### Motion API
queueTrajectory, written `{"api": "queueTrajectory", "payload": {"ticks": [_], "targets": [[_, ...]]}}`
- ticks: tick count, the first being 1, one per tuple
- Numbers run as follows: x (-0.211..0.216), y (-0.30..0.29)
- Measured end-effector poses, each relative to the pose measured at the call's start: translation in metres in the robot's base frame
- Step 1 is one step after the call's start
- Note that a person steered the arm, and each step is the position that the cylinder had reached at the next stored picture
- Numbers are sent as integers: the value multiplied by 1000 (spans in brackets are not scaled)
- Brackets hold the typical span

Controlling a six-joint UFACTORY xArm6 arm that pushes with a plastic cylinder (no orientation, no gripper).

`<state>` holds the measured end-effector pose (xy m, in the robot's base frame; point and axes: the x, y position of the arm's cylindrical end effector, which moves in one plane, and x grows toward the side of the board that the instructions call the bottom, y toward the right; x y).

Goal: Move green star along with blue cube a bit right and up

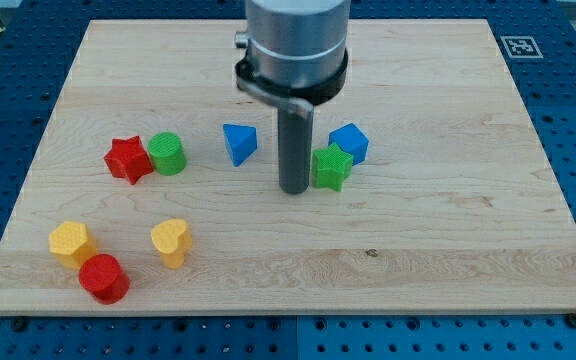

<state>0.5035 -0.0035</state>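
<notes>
The green star (332, 167) lies right of the board's middle, touching the blue cube (350, 143), which sits just above and to its right. My tip (295, 188) stands on the board just left of the green star, close to it or touching it; I cannot tell which. The arm's grey body hangs above the tip and hides part of the board's top middle.
A blue triangular block (239, 142) lies left of the rod. A red star (128, 159) and green cylinder (167, 153) sit at the left. A yellow hexagonal block (70, 243), red cylinder (103, 278) and yellow heart (171, 241) sit at the lower left. The wooden board (448, 250) ends near the view's edges.
</notes>
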Motion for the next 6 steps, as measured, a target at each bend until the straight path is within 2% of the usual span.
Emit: {"api": "queueTrajectory", "payload": {"ticks": [1, 2, 6], "targets": [[35, 5], [31, 34], [-39, 38]]}}
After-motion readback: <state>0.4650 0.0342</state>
